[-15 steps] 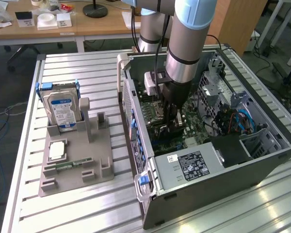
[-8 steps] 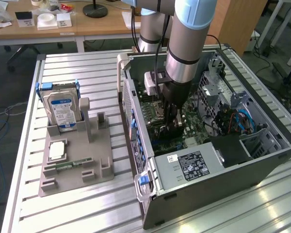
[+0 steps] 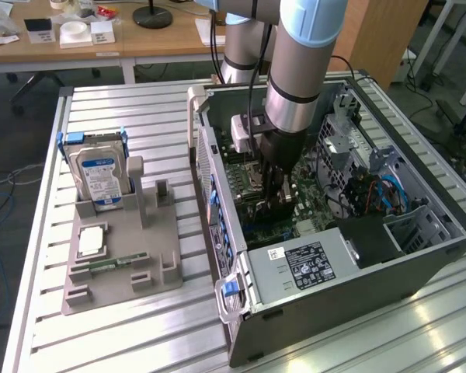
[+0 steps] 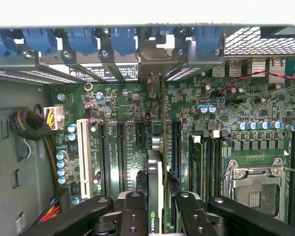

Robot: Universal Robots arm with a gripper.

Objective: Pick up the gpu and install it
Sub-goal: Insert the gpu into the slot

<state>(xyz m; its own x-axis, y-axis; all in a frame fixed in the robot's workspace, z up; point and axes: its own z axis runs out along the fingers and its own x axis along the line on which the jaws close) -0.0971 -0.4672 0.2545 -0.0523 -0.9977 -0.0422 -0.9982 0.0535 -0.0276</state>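
Even daylight fills the room around me, with pale glare streaking the ribbed table at its near edge and the exterior view's right. The open case keeps soft shadow inside, under my arm. From my wrist, the motherboard is lit flat and reads crisp, while my fingers sit dark and blurred up close.

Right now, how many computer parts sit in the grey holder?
3: hard drive upright at the back, square chip in the middle, memory stick nearer the camera. None seems hidden.
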